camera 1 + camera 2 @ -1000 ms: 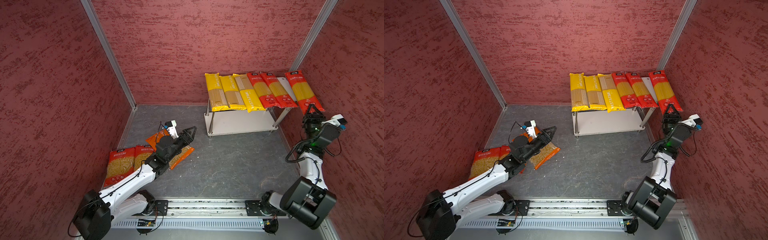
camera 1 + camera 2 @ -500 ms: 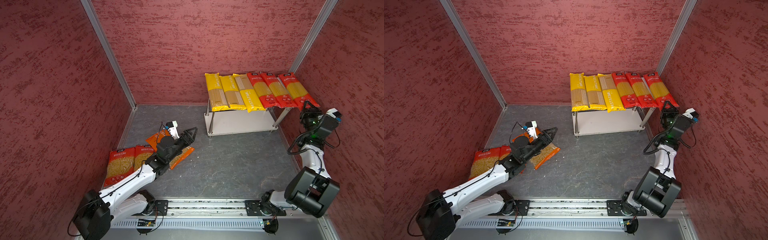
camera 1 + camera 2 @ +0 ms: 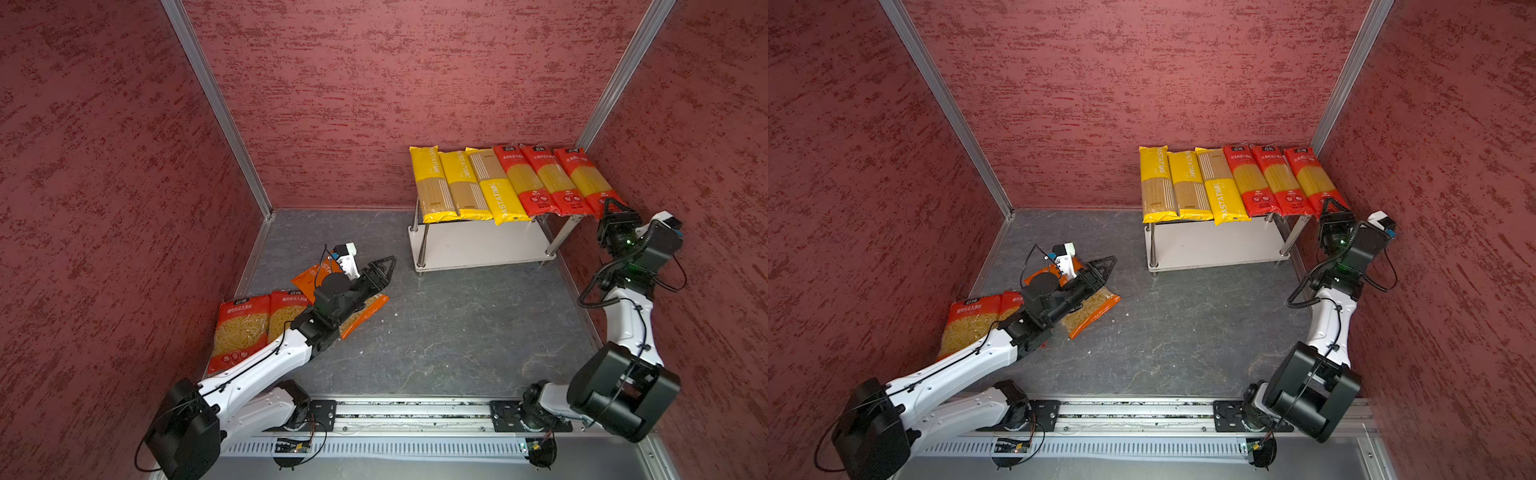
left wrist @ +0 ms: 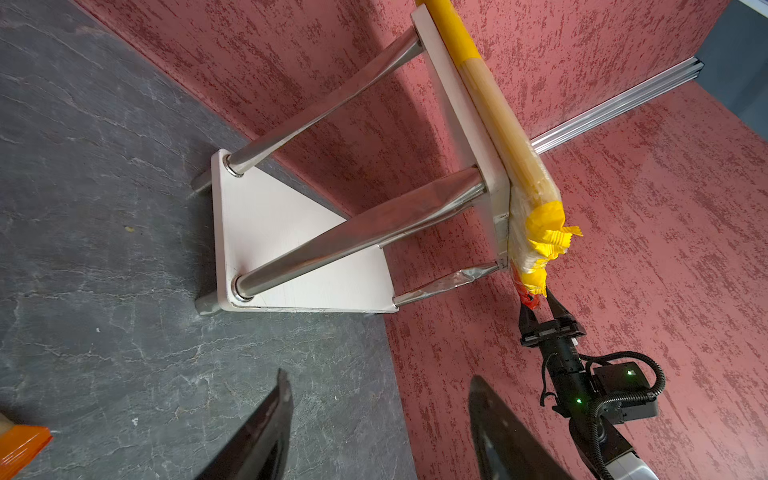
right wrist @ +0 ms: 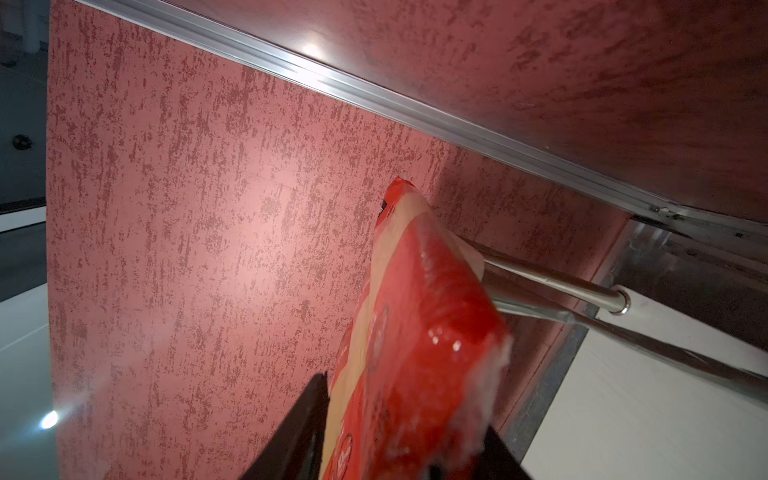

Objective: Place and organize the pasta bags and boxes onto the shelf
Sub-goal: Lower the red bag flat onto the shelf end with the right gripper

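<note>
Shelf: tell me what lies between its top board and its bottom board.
Only the shelf's chrome legs cross that gap. The bottom board is bare. The left wrist view shows it best, and both top views agree.

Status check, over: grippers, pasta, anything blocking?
Left gripper open, empty, near orange pack on floor; two red packs beside it. Right gripper straddles end of rightmost red spaghetti pack on shelf; grip unclear. Nothing seen blocking.

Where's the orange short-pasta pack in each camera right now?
Both top views: orange pack on the floor left of the shelf, partly under the left arm.
Left wrist: just a corner at the frame edge.
Right wrist: not in it.
Shared landmark: the shelf, in all four.
</note>
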You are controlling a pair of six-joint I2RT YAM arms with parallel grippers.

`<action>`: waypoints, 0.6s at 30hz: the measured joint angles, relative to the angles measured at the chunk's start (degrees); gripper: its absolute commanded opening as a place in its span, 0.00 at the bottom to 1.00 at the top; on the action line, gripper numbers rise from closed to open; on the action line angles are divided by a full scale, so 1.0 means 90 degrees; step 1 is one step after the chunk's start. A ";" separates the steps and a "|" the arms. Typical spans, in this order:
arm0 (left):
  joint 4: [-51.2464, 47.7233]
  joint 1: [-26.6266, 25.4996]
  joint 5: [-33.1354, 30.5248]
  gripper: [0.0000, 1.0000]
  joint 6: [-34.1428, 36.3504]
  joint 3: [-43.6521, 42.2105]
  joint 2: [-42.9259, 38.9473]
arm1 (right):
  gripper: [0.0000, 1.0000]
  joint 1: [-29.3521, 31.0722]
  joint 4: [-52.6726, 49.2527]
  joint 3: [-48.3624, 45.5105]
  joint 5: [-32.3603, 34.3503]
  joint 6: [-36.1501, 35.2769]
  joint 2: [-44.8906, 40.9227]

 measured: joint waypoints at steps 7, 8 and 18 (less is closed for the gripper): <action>-0.0002 0.0000 0.0000 0.67 0.0002 0.0000 -0.0002 | 0.59 -0.0058 -0.1122 0.0134 0.0015 -0.0498 -0.0393; -0.0002 0.0000 0.0000 0.67 0.0002 0.0000 -0.0007 | 0.59 -0.0073 -0.1224 0.0153 0.0027 -0.0546 -0.0427; -0.0012 0.0007 0.0000 0.67 0.0002 -0.0078 -0.0053 | 0.24 -0.0245 -0.1141 -0.0073 0.0119 -0.0493 -0.0605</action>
